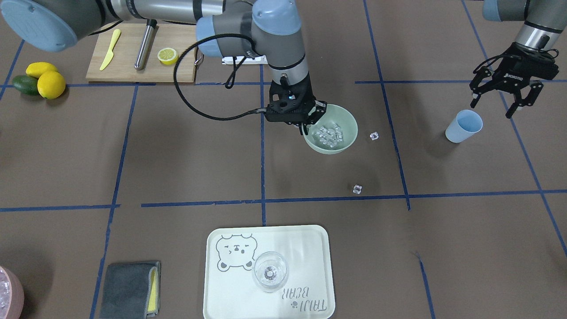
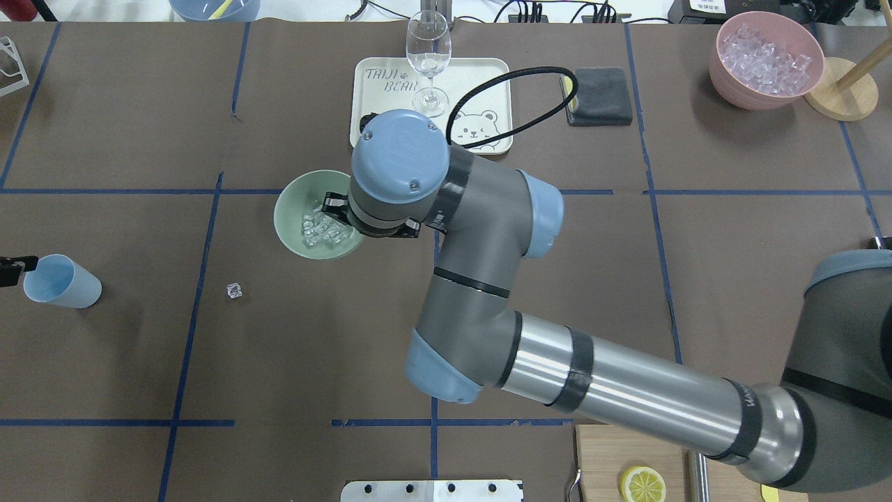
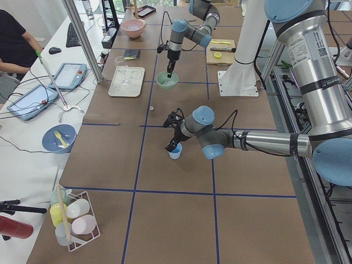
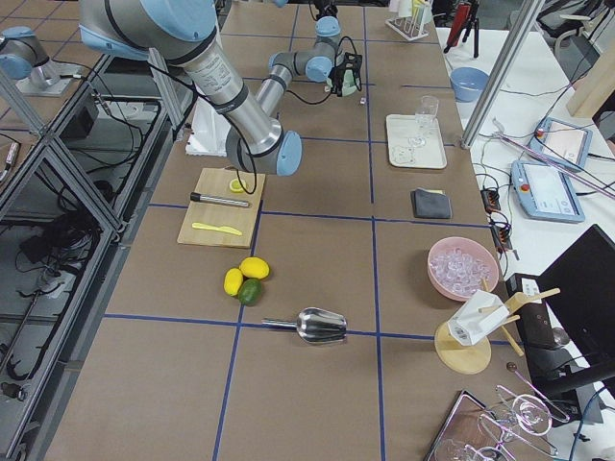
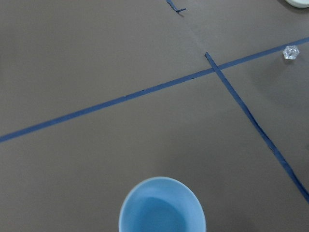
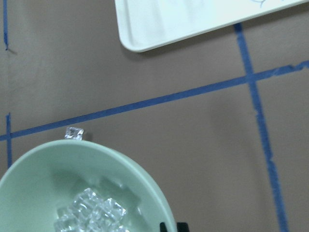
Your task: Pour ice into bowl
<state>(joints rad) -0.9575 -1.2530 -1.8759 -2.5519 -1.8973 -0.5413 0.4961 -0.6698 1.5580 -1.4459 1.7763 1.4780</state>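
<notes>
The ice [image 1: 328, 134] sits heaped in the bottom of the bowl [image 1: 347, 120], so I judge the pour itself done and the step in hand to be moving the bowl. Two stray cubes missed: one [image 1: 374, 136] lies near the bowl on the side facing the cup [image 1: 463, 127], and the other [image 1: 357, 189] lies farther from the bowl, on the side away from the robot. The cup stands well apart from the bowl, toward the robot's left. In the left wrist view its mouth faces up and I see nothing inside it. The left gripper [image 1: 491, 110] hangs just above the cup with its fingers spread wide and touching nothing. The right gripper [image 1: 309, 120] is at the bowl's edge nearest its own arm, and its fingers look pinched over the rim, one inside and one outside. To finish well, I would lift the left arm straight up so neither finger clips the cup's lip and tips it toward the bowl. On the right I would keep the fingers shut through any sideways travel and open them only once the bowl is set down, because a loose rim could tilt the bowl and spill more ice. Only then would I raise that arm vertically off the bowl.
</notes>
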